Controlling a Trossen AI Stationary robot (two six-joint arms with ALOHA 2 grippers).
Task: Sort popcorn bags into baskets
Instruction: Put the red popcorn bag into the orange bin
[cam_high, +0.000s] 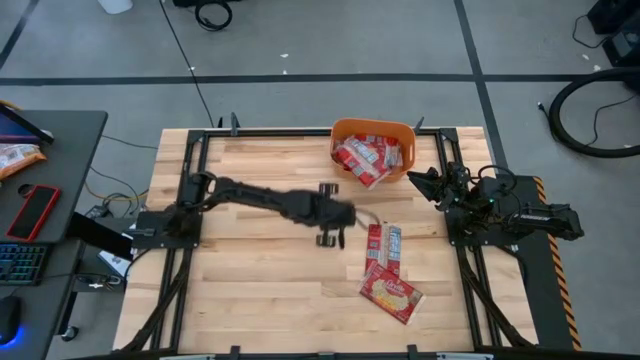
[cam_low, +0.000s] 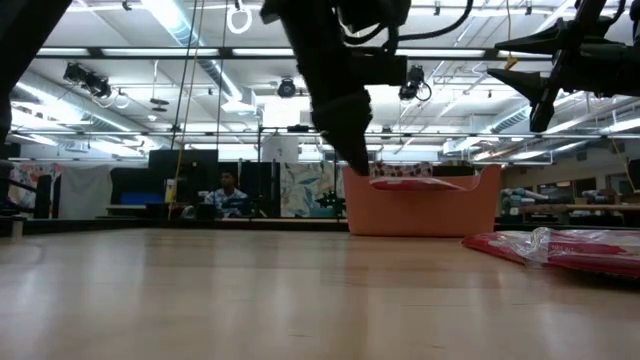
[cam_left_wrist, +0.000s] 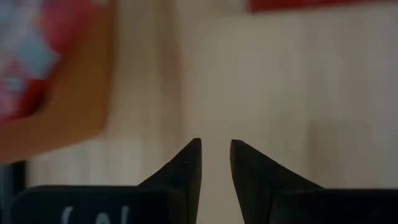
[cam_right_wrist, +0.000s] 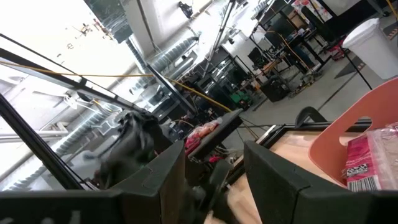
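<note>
Your left gripper (cam_high: 362, 213) hovers mid-table, fingers narrowly apart, empty. Two bags (cam_high: 385, 245) lie just beside it; the rest sit in the tub (cam_high: 372, 130). Right gripper (cam_high: 418, 180) waits open nearby.

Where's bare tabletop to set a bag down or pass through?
Free: the whole near-left of the table, below the left arm, and the strip left of the orange basket. Crowded: around the two popcorn bags right of centre, beside the left tool.

Bags (cam_high: 365, 158) in basket (cam_high: 372, 128); 2 bags (cam_high: 386, 270) on table (cam_high: 260, 290).
</note>
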